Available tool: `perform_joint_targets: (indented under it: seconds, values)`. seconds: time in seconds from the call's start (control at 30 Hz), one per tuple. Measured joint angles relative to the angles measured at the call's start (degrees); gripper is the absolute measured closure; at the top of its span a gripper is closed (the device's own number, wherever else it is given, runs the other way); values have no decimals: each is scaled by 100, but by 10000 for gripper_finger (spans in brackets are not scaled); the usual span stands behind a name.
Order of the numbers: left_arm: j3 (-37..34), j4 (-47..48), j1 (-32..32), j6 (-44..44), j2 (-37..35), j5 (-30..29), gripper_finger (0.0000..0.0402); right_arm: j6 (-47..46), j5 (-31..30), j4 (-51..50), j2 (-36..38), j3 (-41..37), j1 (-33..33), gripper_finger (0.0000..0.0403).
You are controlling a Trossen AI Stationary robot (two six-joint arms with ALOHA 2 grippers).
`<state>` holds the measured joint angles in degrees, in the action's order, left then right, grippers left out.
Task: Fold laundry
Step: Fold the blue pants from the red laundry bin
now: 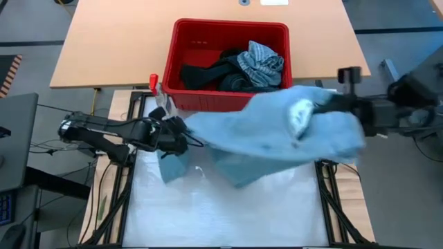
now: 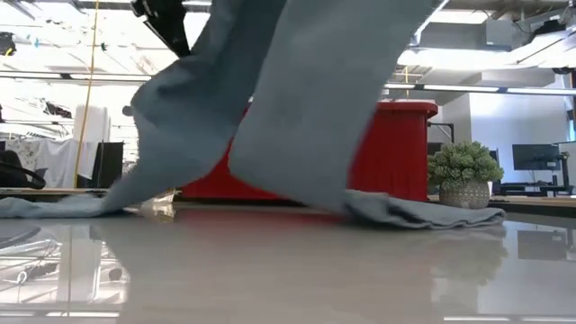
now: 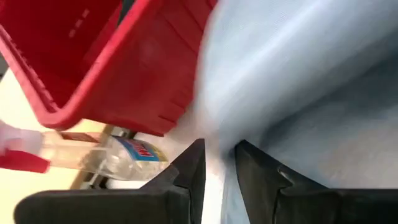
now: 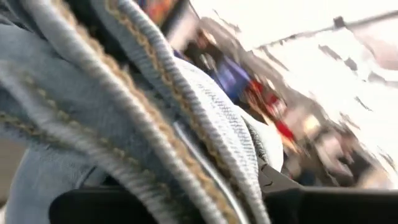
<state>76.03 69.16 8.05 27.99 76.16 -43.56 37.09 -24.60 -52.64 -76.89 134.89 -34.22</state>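
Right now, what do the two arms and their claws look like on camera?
Both arms are dark, jointed, black-cased. The left arm has thin black cables trailing off it; its claw ends in two black wedge-shaped fingers. The right arm carries a boxy black fitting near its wrist.

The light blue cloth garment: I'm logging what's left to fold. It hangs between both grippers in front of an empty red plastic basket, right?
Not quite: the red plastic basket is not empty. The high view shows a grey-blue striped garment and black clothes in it. The rest stands: the light blue cloth garment hangs between the left gripper and the right gripper, in front of the basket.
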Motion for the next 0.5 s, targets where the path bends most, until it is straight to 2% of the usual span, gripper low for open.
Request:
perform_joint_targets:
  seconds: [0.2, 0.33, 0.5]
  values:
    - [153, -22, -196, -287, -441, 235, 338, 405, 69, 578, 217, 2, -604, 358]
    - [262, -550, -192, -349, -761, 305, 340, 626, 17, 934, 208, 7, -623, 358]
    - [297, -2177, -65, -634, -1054, 742, 340, 1096, -986, 1218, -347, 17, 53, 358]
